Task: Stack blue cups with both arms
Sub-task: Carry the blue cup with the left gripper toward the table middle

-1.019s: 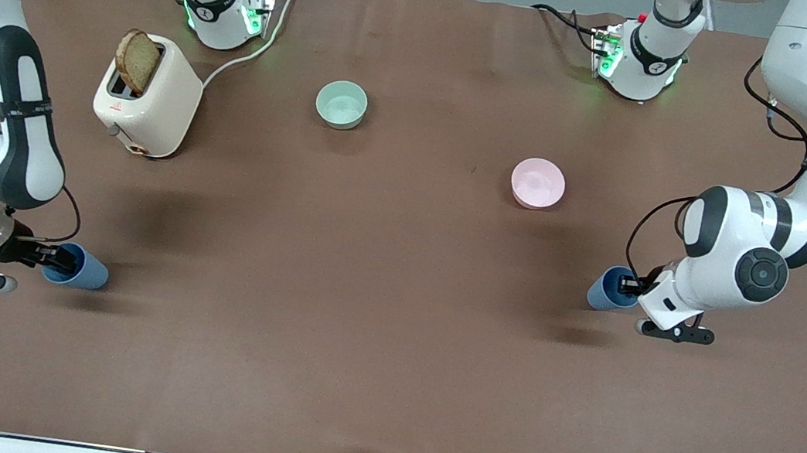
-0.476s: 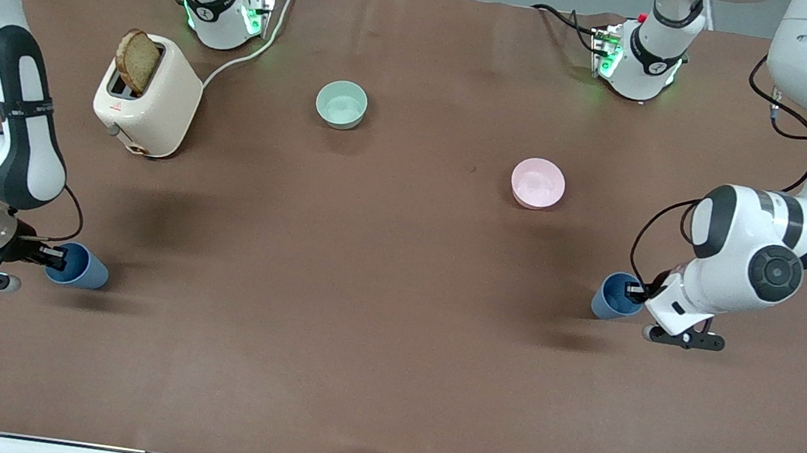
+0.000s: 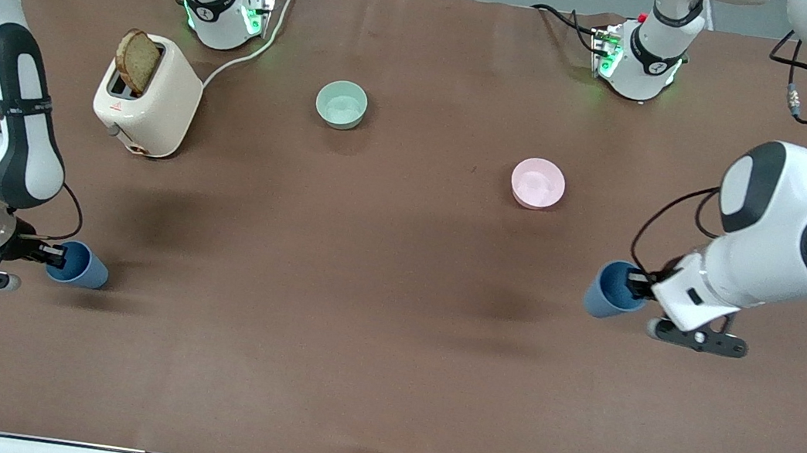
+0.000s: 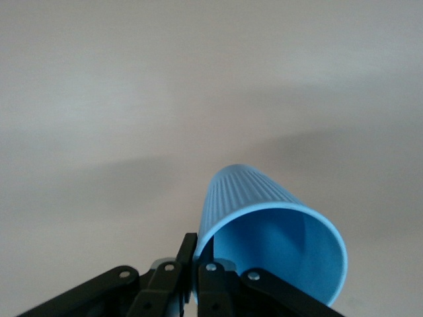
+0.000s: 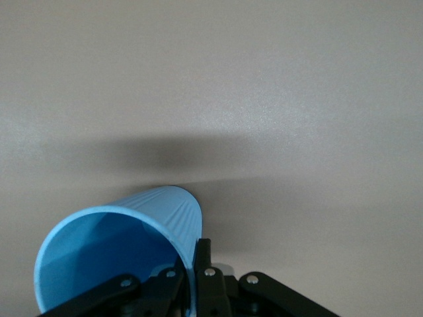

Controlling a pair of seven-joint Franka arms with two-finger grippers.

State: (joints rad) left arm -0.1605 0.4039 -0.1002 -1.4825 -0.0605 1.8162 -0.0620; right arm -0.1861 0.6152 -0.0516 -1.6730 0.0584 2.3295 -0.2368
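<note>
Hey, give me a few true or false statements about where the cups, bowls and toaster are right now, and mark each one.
1. Each tool is shut on the rim of a blue cup. True: the left tool pinches the left arm's cup, and the right tool pinches the right arm's cup.
2. The two blue cups are already stacked. False: they are at separate ends of the table.
3. A slice of toast sticks out of the toaster. True.
4. The pink bowl sits inside the mint-green bowl. False: they stand apart on the table.
5. The toaster is toward the left arm's end. False: it is toward the right arm's end.
</note>
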